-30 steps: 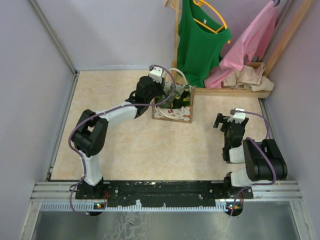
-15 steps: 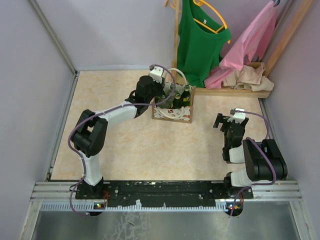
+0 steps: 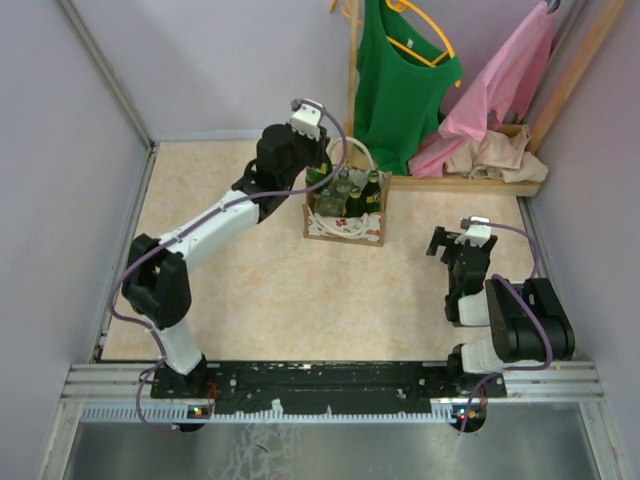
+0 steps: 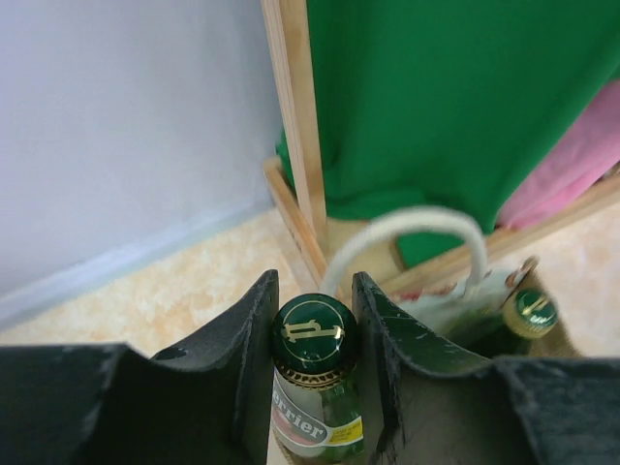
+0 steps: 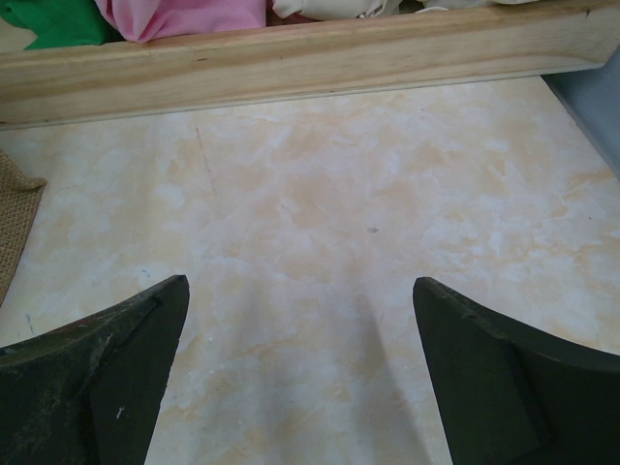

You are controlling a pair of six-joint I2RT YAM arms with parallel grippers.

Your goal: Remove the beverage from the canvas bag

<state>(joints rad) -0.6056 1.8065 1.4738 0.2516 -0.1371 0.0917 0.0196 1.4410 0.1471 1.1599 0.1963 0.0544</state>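
The cream canvas bag [image 3: 347,226] stands at the table's far middle, white loop handle [image 4: 404,225] up, with several green bottles [image 3: 350,192] inside. My left gripper [image 3: 314,172] is over the bag's left end, shut on the neck of a green Perrier bottle [image 4: 313,334]; its cap shows between the fingers [image 4: 250,339]. The bottle is raised, and its lower part is hidden. Another bottle cap [image 4: 533,310] shows in the bag at the right. My right gripper [image 5: 300,291] is open and empty, low over bare table at the right [image 3: 450,243].
A wooden clothes rack [image 3: 465,183] stands behind the bag, with a green top [image 3: 402,70], a pink garment [image 3: 500,80] and a beige cloth heap [image 3: 495,155]. Its base rail [image 5: 291,63] lies just ahead of my right gripper. Grey walls close in the table.
My left arm has risen and pulled back a little to the left, lifting the gripped bottle up from among the others. The right arm has not moved.
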